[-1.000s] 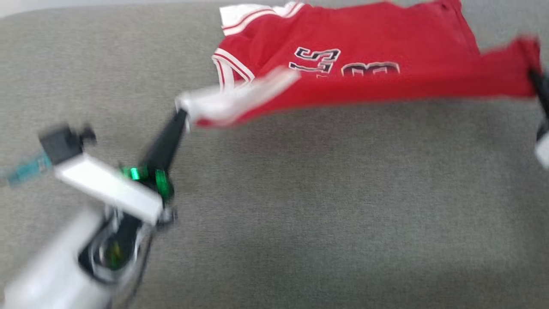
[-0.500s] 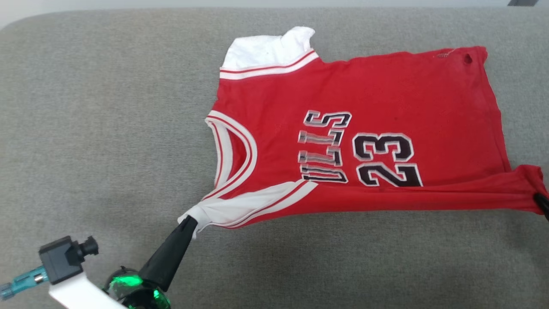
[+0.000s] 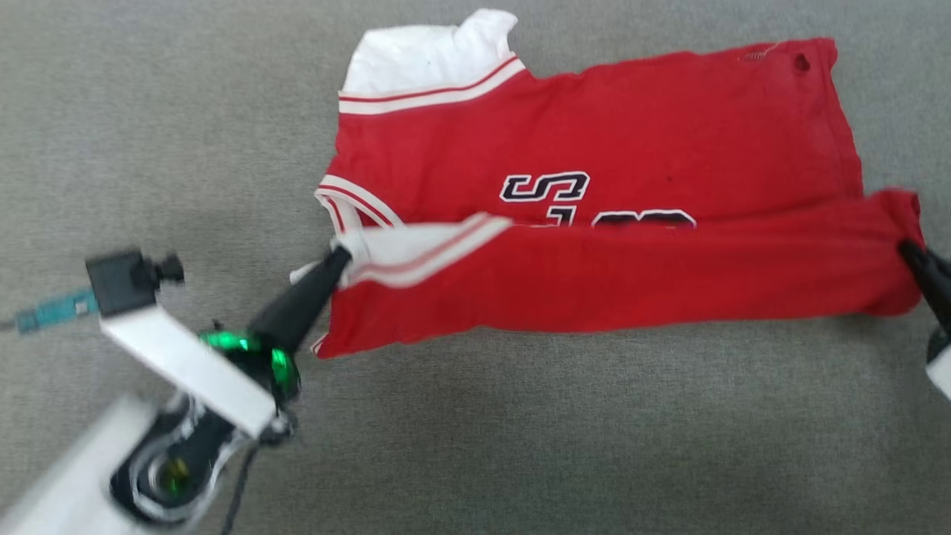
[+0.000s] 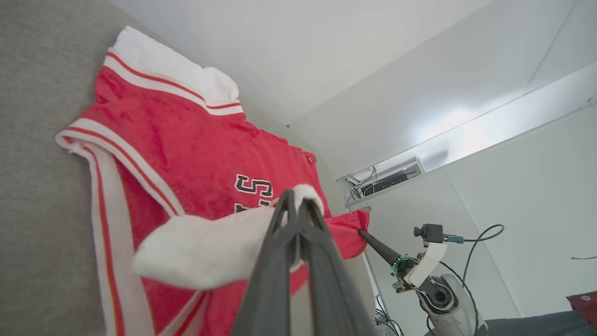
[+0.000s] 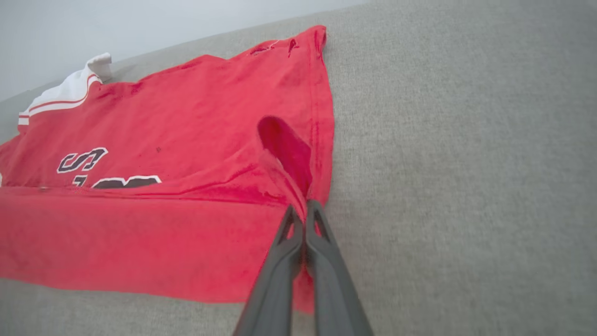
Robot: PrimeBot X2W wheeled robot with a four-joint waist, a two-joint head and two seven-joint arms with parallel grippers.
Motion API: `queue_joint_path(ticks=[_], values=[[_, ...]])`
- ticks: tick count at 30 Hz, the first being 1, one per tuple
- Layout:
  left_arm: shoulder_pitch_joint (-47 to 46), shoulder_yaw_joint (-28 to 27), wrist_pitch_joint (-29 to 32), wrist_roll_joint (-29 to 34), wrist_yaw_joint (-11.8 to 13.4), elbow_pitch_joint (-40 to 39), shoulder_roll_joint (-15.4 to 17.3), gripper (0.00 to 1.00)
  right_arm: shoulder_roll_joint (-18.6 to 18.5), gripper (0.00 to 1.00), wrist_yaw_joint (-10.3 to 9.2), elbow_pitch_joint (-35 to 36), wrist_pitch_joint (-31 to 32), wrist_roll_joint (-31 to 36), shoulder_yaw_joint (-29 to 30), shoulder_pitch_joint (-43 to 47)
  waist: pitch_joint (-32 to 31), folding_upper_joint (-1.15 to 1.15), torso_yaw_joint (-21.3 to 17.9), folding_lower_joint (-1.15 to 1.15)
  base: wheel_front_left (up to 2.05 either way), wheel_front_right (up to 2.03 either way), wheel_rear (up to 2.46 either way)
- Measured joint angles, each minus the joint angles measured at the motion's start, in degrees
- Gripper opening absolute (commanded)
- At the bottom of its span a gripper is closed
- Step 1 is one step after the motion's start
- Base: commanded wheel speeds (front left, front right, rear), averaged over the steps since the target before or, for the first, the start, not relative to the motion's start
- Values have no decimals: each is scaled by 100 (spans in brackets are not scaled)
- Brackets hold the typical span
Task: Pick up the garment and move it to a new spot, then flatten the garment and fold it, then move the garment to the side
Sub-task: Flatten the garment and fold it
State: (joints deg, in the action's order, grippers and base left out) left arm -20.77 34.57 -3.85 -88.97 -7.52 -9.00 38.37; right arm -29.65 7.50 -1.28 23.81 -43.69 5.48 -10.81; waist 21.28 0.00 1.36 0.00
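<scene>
The garment (image 3: 624, 126), a red T-shirt with white sleeve ends, striped trim and dark lettering, lies on the grey cushion (image 3: 520, 446). Its near long edge is lifted and folded back over the print. My left gripper (image 3: 340, 256) is shut on the white near sleeve (image 3: 416, 249). At the right edge my right gripper (image 3: 908, 251) is shut on the red hem corner (image 3: 891, 223). The left wrist view has the left gripper (image 4: 295, 198) pinching the white sleeve (image 4: 205, 252), with the right gripper (image 4: 361, 232) beyond. The right gripper (image 5: 305, 207) pinches bunched red fabric (image 5: 284, 149).
Grey cushion fabric (image 5: 466, 140) spreads around the shirt on all sides, with wide room in front. A pale wall (image 4: 326, 56) rises behind the cushion. A small camera on a white bracket (image 3: 126, 279) sits on my left wrist.
Both grippers have carried the shirt's near edge away from me over the print, hiding most of the lettering. The head camera has also shifted.
</scene>
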Motion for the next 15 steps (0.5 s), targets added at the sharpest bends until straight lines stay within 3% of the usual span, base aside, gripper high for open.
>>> queue_joint_path(ticks=[7,15], values=[[-784,60,389,-44,0,1220,-267,0,63,0,0,-768,-19,202,-425,-909,299,0,-128,0,0,0,0],[-1256,409,388,455,1,1998,-402,0,1,0,0,-1234,-289,246,-778,-1187,584,0,-156,0,0,0,0]])
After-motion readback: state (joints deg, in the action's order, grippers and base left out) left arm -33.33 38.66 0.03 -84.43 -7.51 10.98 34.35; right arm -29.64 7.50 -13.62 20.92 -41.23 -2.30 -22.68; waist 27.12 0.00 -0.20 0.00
